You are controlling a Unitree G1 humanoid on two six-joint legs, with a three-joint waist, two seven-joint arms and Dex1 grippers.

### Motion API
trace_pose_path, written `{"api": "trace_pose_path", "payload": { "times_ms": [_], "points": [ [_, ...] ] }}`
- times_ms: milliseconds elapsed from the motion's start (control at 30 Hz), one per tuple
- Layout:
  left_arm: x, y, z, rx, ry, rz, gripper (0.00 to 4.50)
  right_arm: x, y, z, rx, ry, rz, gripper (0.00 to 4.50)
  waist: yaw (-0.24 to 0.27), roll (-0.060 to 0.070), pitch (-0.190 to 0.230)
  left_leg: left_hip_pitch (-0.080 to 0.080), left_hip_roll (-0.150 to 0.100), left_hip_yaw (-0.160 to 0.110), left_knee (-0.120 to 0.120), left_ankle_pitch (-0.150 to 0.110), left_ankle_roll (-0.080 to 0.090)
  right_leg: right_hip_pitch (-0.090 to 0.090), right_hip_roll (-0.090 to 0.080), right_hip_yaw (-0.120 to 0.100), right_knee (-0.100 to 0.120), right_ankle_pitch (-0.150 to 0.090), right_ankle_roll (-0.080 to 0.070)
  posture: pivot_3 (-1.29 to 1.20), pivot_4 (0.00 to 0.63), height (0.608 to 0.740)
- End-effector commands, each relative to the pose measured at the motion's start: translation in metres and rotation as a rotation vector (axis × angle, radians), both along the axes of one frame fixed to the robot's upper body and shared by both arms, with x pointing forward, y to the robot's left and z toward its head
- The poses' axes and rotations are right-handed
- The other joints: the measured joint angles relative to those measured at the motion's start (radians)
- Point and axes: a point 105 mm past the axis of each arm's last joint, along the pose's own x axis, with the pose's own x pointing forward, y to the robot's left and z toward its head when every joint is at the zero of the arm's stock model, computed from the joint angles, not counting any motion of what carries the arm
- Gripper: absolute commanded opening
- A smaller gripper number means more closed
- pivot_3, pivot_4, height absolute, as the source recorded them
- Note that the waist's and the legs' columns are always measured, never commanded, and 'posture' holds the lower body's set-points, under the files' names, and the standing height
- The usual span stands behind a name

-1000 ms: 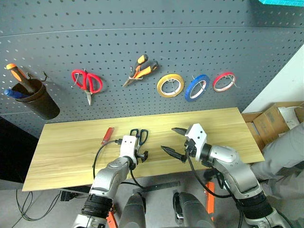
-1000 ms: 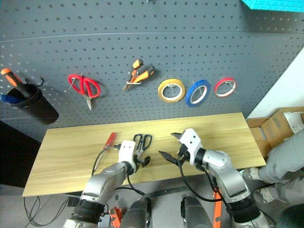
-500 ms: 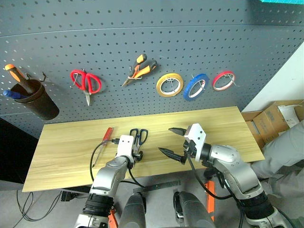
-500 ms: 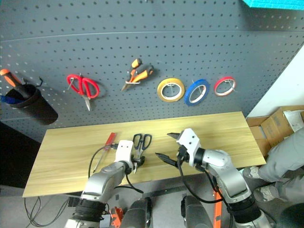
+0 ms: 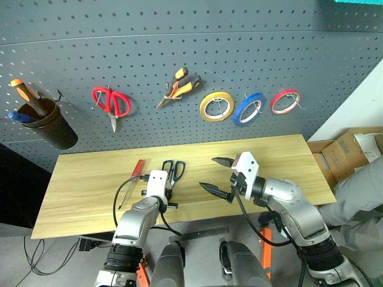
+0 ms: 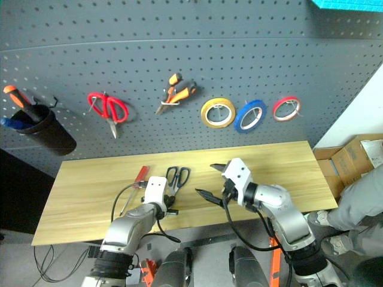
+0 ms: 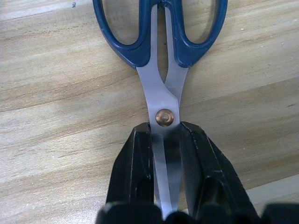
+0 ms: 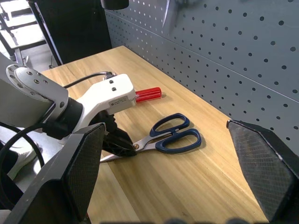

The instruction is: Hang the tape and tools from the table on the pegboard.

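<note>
The left gripper (image 7: 164, 140) was pinching the scissors' (image 7: 161, 56) flat steel blades just below the brass-coloured pivot, black fingers (image 7: 138, 172) on either side, so the long axis ran straight out from the jaws with the two smooth blue loop handles at the far end, toward the pegboard (image 5: 179, 36). The scissors lay flat on the pale wood-grain table (image 5: 84, 191), beside the short red-handled screwdriver (image 5: 137, 169). The right gripper (image 5: 220, 175) hovered to their right, jaws spread wide and empty, clearly the farther one.
</note>
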Motion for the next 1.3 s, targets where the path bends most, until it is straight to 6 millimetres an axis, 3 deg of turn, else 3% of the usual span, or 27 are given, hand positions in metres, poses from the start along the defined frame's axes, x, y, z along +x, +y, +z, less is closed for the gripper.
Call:
{"api": "trace_pose_path", "payload": {
  "times_ms": [33, 167, 300, 533, 667, 967, 1300],
  "points": [
    [-0.012, 0.001, -0.018, 0.01, 0.07, -0.009, 0.47, -0.003, 0.002, 0.013, 0.028, -0.053, 0.017, 4.5, 0.0, 0.0, 0.0, 0.0, 0.0, 0.0, 0.0, 0.0, 0.0, 0.0, 0.0, 0.0, 0.0, 0.0, 0.0, 0.04, 0.251, 0.74],
    [0.004, 0.001, 0.007, 0.05, -0.098, -0.058, 0.47, -0.005, 0.006, 0.024, 0.084, -0.074, 0.04, 4.5, 0.0, 0.0, 0.0, 0.0, 0.0, 0.0, 0.0, 0.0, 0.0, 0.0, 0.0, 0.0, 0.0, 0.0, 0.0, 0.05, 0.231, 0.74],
    [0.014, 0.017, 0.035, 0.156, -0.302, -0.059, 0.47, -0.01, 0.009, 0.031, 0.124, -0.085, 0.07, 4.5, 0.001, -0.002, 0.0, -0.002, 0.001, 0.0, 0.0, 0.0, 0.0, -0.001, 0.0, -0.001, 0.0, 0.0, 0.0, 0.07, 0.196, 0.74],
    [0.005, 0.054, 0.07, 0.335, -0.57, -0.038, 0.47, -0.014, 0.011, 0.039, 0.237, -0.097, 0.08, 4.5, 0.004, -0.003, -0.004, -0.002, 0.001, -0.001, -0.001, -0.001, -0.002, -0.001, 0.0, -0.001, -0.001, 0.0, 0.0, 0.13, 0.14, 0.74],
    [-0.002, 0.064, 0.095, 0.405, -0.715, -0.02, 0.47, -0.014, 0.01, 0.063, 0.402, -0.115, 0.1, 4.5, 0.02, -0.011, -0.018, -0.002, 0.001, 0.0, -0.001, -0.001, -0.002, -0.002, 0.0, -0.002, -0.001, 0.0, 0.0, 0.18, 0.105, 0.74],
    [-0.006, 0.075, 0.11, 0.444, -0.824, 0.049, 0.47, 0.002, 0.017, 0.111, 0.605, -0.214, 0.078, 4.5, 0.043, -0.02, -0.07, -0.001, 0.001, 0.001, 0.001, -0.001, -0.002, 0.0, -0.001, -0.002, 0.0, 0.001, 0.001, 0.24, 0.044, 0.74],
    [0.004, 0.088, 0.127, 0.486, -0.889, 0.082, 0.47, 0.014, 0.026, 0.123, 0.651, -0.288, 0.077, 4.5, 0.078, -0.022, -0.113, 0.001, 0.001, 0.002, 0.002, -0.001, -0.002, 0.001, 0.0, -0.001, 0.002, 0.002, 0.002, 0.24, 0.023, 0.74]
  ]
}}
